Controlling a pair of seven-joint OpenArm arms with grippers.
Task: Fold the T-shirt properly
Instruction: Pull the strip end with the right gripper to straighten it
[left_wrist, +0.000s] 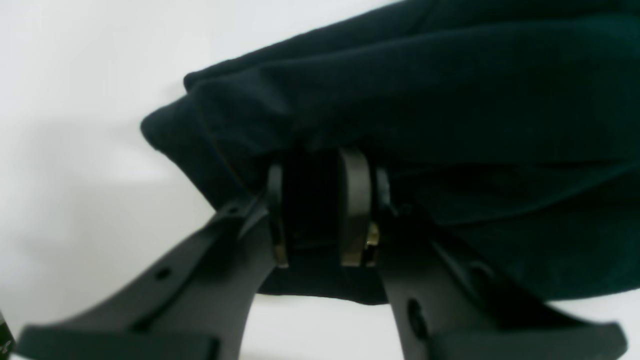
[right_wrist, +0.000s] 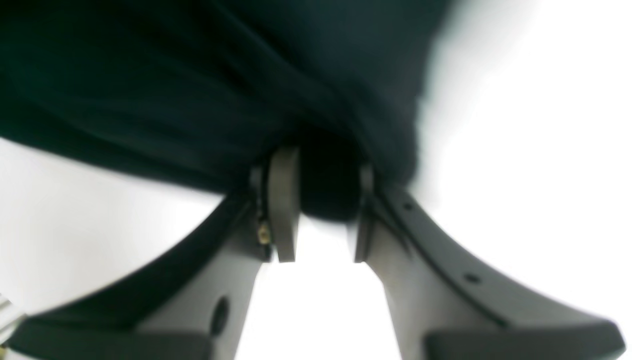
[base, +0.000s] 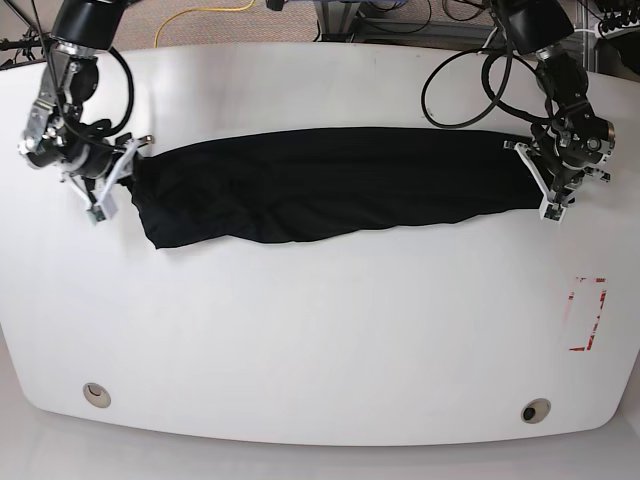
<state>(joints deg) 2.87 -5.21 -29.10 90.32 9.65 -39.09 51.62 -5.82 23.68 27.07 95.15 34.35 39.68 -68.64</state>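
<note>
Left claw (base: 537, 172) at 3 o'clock and right claw (base: 128, 168) at 9 o'clock each pinch the T-shirt (base: 330, 185), stretched across the worktop (base: 320, 330).

Both arms are black with looping black cables above the wrists and white brackets beside each gripper, and the left gripper (left_wrist: 324, 210) and right gripper (right_wrist: 320, 210) have dark curved fingers dotted with screw holes, grey pads and a brass-coloured fitting.
</note>
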